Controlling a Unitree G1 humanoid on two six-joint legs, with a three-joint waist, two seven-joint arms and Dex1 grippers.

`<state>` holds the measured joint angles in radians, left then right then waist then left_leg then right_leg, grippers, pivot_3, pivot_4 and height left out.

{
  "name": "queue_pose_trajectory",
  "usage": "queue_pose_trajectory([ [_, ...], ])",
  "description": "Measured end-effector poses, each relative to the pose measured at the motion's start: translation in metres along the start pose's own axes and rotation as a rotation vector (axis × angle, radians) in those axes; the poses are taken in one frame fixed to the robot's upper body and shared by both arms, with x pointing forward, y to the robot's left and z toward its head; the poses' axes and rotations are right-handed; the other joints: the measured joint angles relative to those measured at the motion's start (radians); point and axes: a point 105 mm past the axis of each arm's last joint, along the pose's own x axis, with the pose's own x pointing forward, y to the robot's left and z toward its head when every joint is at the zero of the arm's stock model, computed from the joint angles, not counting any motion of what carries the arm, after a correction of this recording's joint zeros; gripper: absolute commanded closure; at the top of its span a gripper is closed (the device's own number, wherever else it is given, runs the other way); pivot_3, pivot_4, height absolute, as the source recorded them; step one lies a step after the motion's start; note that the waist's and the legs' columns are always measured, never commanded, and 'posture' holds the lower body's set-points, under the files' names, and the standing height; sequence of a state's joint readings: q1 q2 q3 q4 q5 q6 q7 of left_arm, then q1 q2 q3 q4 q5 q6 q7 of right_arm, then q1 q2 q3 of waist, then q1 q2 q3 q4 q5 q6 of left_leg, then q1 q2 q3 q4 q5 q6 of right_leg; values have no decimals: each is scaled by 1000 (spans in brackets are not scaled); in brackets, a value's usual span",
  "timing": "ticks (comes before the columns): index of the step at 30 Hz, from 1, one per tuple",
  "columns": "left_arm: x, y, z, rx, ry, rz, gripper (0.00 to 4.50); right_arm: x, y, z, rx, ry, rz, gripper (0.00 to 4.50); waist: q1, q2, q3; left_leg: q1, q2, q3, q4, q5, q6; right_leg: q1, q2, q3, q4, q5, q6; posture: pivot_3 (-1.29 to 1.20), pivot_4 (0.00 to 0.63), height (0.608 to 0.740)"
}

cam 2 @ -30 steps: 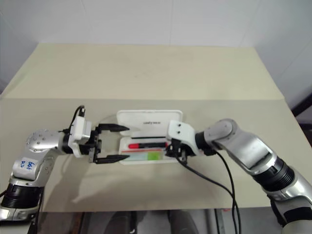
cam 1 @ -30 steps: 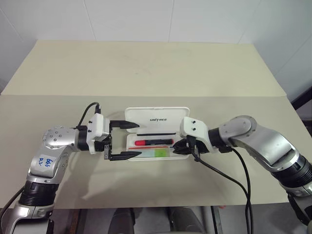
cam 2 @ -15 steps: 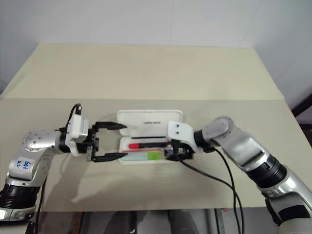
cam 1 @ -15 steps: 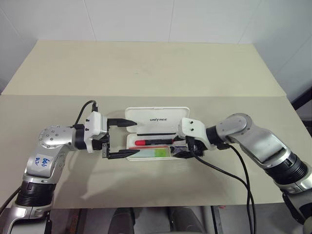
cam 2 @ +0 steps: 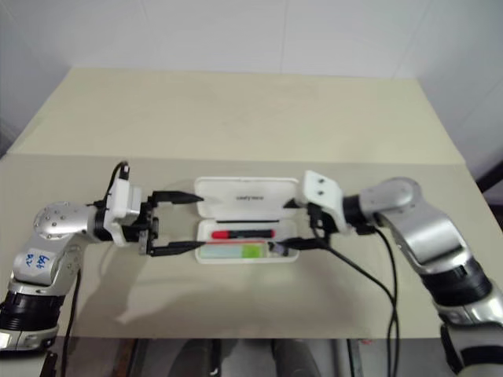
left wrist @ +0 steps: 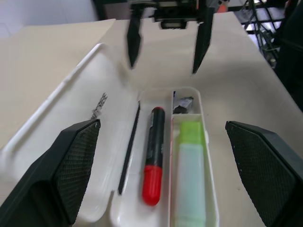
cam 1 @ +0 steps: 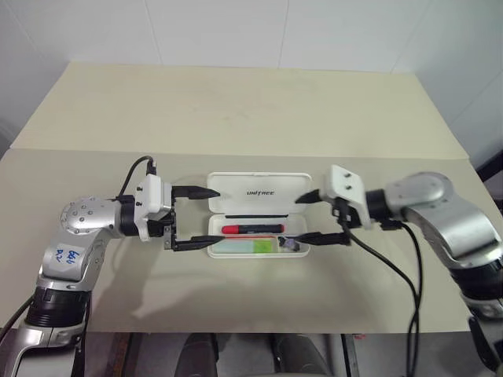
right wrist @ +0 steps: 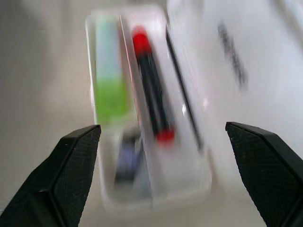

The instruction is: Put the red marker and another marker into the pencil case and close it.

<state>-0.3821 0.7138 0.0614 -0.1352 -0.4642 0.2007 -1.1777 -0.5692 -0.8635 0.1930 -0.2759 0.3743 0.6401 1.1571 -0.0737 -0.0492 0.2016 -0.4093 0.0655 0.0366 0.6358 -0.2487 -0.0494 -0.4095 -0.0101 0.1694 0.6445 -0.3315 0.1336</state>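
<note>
The white pencil case point(cam 1: 283, 184) lies open mid-table, its UNITREE lid flat toward the far side. In its tray lie the red marker point(cam 1: 251, 229), with its black barrel, and beside it on the near side the green-capped marker point(cam 1: 253, 246), both flat and lengthwise. They show again in the left wrist view: red marker point(left wrist: 152, 156), green-capped marker point(left wrist: 190, 175). My left gripper point(cam 1: 209, 217) is open at the case's left end, one finger on each side of it. At the right end my right gripper point(cam 1: 305, 219) is open too, facing the left one, holding nothing.
A small dark object point(cam 1: 291, 245) sits in the compartment at the tray's right end. A black cable point(cam 1: 385, 263) trails from my right wrist toward the table's front edge. The beige table point(cam 1: 236, 110) stretches bare behind the case up to the white wall.
My right gripper has opened and drawn back to the right from the tray's right end. The markers lie as before. The left gripper has stayed in place.
</note>
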Motion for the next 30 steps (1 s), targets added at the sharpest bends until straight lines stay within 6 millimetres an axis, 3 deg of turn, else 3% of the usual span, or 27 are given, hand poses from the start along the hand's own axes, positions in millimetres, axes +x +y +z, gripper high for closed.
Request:
queue_pose_trajectory([
  [5,-1,7,4,23,-3,-1,0,-34,-4,32,-60,-335,-109,36,-12,0,0,3,1,0,0,0,0,2,2,1,2,0,0,0,150,740],
  [7,-2,9,3,27,-1,5,0,-47,-6,26,-33,-362,-167,36,-10,0,0,3,1,-1,0,0,0,2,2,0,2,0,0,0,150,740],
  [10,-5,12,0,11,4,21,0,-49,-1,7,16,-361,-183,36,-9,0,0,3,0,0,1,0,0,3,1,1,2,0,0,0,150,740],
  [14,-7,18,3,20,-8,25,895,-57,-4,8,19,-423,-222,0,-12,0,0,3,0,0,2,0,0,3,1,1,4,1,1,0,150,740],
  [18,-11,18,6,13,-20,14,2310,-64,-6,21,10,-488,-215,0,-11,0,0,4,0,0,2,1,-1,2,2,1,5,1,1,0,150,740],
  [24,-23,20,15,25,-30,43,4409,-64,-13,20,21,-496,-209,0,-12,0,0,3,0,0,3,1,-1,2,1,1,5,1,1,0,150,740],
  [30,-32,33,26,22,-85,174,4477,-54,-17,21,7,-495,-177,0,-11,0,0,3,0,0,3,1,-1,2,1,1,5,1,1,0,150,740],
])
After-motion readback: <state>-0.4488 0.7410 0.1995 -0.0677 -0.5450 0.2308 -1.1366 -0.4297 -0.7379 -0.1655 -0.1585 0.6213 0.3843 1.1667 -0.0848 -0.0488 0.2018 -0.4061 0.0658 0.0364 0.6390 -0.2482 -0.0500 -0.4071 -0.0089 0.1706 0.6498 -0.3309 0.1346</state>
